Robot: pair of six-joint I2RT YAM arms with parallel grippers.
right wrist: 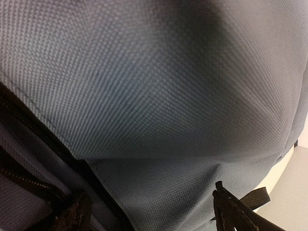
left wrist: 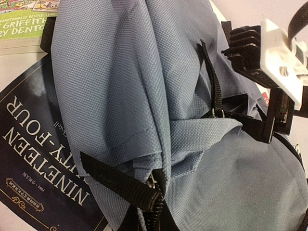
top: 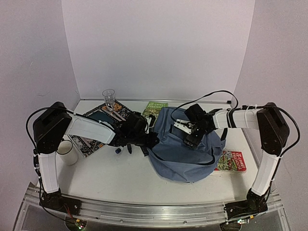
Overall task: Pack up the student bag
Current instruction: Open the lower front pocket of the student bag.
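The large soft grey-blue fabric student bag [top: 185, 161] lay slumped at the centre-right of the white desk [top: 120, 180]. The left jaws were clenched on its bunched left edge. The right jaws stood spread, released, over its top. A dark hardcover book [left wrist: 38, 159] lay partly under the bag, a green paperback [top: 155, 109] behind it.

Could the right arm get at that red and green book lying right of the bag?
Probably yes. The book lies uncovered on the table beside the bag, and the right gripper, above the bag, has nothing standing between it and the book.
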